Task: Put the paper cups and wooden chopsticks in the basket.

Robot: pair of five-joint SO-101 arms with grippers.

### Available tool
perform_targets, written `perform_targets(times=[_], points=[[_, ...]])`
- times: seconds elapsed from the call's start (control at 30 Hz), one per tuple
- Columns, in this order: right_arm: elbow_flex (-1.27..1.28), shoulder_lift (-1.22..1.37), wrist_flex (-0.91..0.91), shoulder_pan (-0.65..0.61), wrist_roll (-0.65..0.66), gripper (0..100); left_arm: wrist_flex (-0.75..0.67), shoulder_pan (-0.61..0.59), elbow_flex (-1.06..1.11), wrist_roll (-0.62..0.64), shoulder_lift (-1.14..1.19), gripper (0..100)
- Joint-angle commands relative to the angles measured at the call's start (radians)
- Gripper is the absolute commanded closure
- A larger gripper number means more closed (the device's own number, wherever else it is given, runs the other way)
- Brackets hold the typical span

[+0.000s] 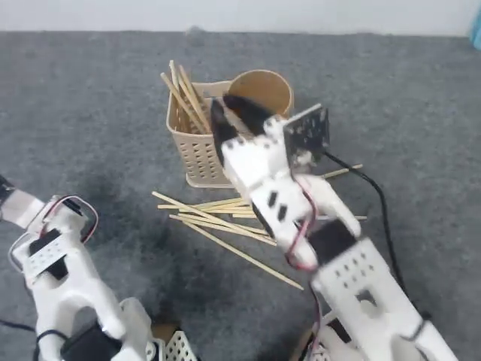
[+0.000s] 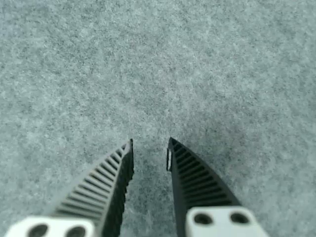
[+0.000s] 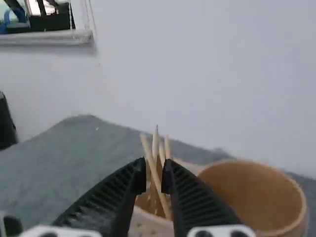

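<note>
A beige perforated basket [image 1: 197, 154] stands on the grey carpet with several wooden chopsticks [image 1: 183, 96] upright in it and a brown paper cup [image 1: 263, 89] in its right part. More chopsticks [image 1: 214, 218] lie loose on the carpet in front of the basket. My right gripper [image 1: 233, 113] hovers just over the basket's rim. In the right wrist view this gripper [image 3: 153, 170] is open by a narrow gap, and the basket's chopsticks [image 3: 155, 143] and the cup [image 3: 252, 197] show beyond it. My left gripper [image 2: 149, 148] is open over bare carpet and holds nothing.
The left arm [image 1: 56, 263] sits low at the front left, well away from the basket. A black cable [image 1: 376, 192] runs along the right arm. A white wall [image 1: 240, 13] borders the far edge of the carpet.
</note>
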Motion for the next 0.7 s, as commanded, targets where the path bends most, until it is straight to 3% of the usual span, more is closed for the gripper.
perform_targets(times=[0.0, 0.23, 0.47, 0.67], points=[[0.005, -0.15, 0.278, -0.048, -0.011, 93.2, -0.028, 0.009, -0.036, 0.006, -0.003, 89], [0.025, -0.18, 0.638, -0.176, 0.072, 93.2, -0.028, 0.009, -0.036, 0.006, -0.003, 89], [0.137, -0.033, 0.641, -0.196, 0.147, 92.2, -0.028, 0.009, -0.036, 0.006, -0.003, 89], [0.097, 0.263, 0.627, -0.196, 0.241, 78.8, -0.028, 0.009, -0.036, 0.006, -0.003, 89]])
